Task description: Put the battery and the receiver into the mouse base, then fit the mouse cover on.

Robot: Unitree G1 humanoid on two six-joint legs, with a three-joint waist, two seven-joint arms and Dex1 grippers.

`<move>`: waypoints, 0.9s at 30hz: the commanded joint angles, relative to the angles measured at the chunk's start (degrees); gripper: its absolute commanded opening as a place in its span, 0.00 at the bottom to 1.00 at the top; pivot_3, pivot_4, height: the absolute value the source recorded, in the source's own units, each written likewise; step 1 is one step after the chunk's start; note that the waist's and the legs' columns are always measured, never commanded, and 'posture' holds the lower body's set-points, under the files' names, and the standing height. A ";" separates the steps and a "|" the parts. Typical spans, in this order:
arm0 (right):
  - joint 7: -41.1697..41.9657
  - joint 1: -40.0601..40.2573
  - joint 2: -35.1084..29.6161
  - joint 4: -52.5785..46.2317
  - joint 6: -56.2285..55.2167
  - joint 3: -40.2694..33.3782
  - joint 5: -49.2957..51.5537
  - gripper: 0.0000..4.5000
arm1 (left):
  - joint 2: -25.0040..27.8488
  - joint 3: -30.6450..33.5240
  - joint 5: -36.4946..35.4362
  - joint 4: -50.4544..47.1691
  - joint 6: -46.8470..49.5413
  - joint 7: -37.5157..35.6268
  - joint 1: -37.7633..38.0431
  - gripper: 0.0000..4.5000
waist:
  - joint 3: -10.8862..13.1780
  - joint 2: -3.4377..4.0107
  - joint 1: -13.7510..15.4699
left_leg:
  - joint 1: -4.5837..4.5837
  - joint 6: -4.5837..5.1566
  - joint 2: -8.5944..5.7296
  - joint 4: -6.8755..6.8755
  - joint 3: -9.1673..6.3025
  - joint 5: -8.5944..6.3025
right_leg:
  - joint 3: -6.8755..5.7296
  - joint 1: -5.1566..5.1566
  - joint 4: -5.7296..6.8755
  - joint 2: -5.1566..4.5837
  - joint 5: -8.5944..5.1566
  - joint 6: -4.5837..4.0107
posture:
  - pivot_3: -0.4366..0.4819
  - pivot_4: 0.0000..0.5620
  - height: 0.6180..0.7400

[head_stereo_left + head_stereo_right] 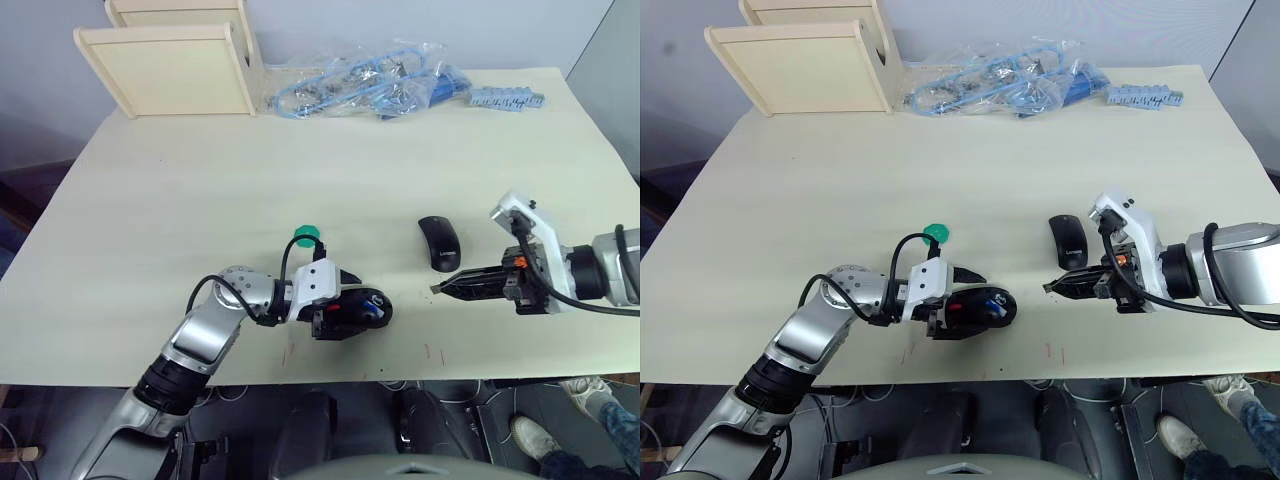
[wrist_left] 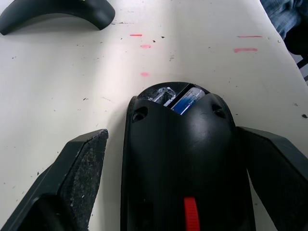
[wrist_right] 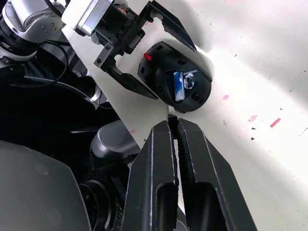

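1. Nearest the camera, low and left of centre in the left eye view: left gripper (image 1: 362, 308), fingers spread wide, straddling the mouse base (image 1: 358, 312) without closing on it; in the left wrist view one black finger (image 2: 79, 173) stands just off the shell's side, a strip of table showing between.
2. Inside the mouse base, seen in the right wrist view: battery (image 3: 178, 86), white and blue, lying in the open compartment, with a small silvery part just beside it; cannot tell what that part is. Red scroll wheel (image 2: 191, 215) at the shell's other end.
3. Lower right of the left eye view: right gripper (image 1: 441, 288), fingers pressed together, tips pointing toward the mouse base and well apart from it. Pinched at the very tips in the right wrist view: a tiny flat piece, likely the receiver (image 3: 170, 110), too small to be sure.
4. Just above the right gripper's tips, centre right: mouse cover (image 1: 440, 243), glossy black, lying free on the table (image 1: 150, 200), near the gripper and touching nothing.
5. Just above the left gripper's wrist: green disc (image 1: 306, 236) on the table.
6. Top of the frame: clear bags of blue parts (image 1: 360, 80) at upper centre, pale wooden rack (image 1: 170, 55) at upper left.
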 commanded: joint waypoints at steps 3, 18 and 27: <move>-0.05 -1.36 -0.20 -0.83 -0.86 0.02 1.09 0.00 | -0.40 -0.09 -0.59 -1.17 -0.29 -0.28 -0.28 0.73 | 0.00 0.00 0.00 | 0.00 0.00 0.00 0.00 0.00 0.00 | 0.00 0.00 0.00 0.00 0.00 0.00 | 0.48 0.27 1.00; -1.79 -11.03 7.08 -0.90 2.69 7.11 -7.43 0.00 | -1.40 -0.50 -0.03 -1.85 0.76 0.97 -0.33 0.65 | 0.00 0.01 -0.05 | 0.03 0.00 0.00 0.01 -0.06 0.00 | 0.03 0.00 0.03 0.00 0.00 0.00 | 0.48 0.27 1.00; 0.02 -24.29 17.33 0.89 14.01 15.98 -19.58 0.00 | -2.11 -0.75 0.19 -2.27 1.77 1.86 -0.73 0.65 | 0.00 0.04 -0.09 | 0.03 0.00 -0.02 0.01 -0.11 0.00 | 0.04 -0.03 0.06 -0.01 0.01 0.00 | 0.48 0.27 1.00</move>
